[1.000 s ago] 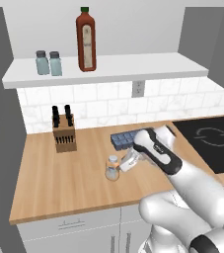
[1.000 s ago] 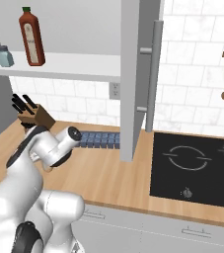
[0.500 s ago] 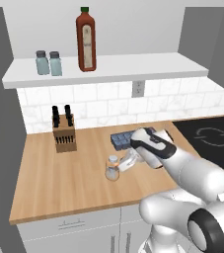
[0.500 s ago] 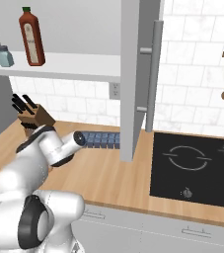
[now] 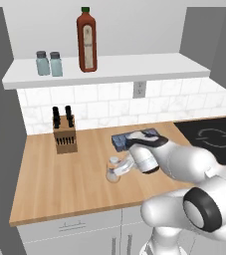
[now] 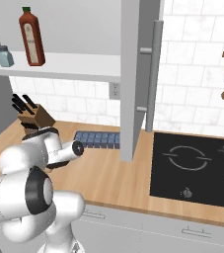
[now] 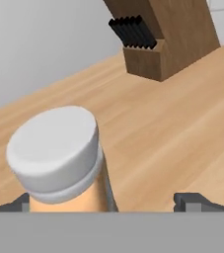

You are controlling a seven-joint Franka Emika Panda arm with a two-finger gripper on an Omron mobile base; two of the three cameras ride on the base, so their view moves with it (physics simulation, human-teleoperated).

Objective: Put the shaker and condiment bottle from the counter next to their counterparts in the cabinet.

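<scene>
Two shakers point(image 5: 49, 63) already share the cabinet point(image 5: 134, 67), upper left, beside the red sauce bottle point(image 5: 86, 40). The condiment bottle point(image 7: 64, 160) remains on the worktop point(image 5: 59, 179), between the wide-open claw point(image 7: 111, 203) tips, ungripped.

The light was even and soft, with no clear source. Faint shade lay under the shelf point(image 5: 134, 67) on the tiled wall point(image 5: 109, 102), and the knife block point(image 5: 64, 134) cast only a weak shadow on the worktop point(image 5: 59, 179). No glare showed. The base views were crisp, with flat rendered colours. In the hand view the bottle cap point(image 7: 54, 148) loomed large and slightly soft; the block point(image 7: 163, 34) behind stayed sharp.
</scene>
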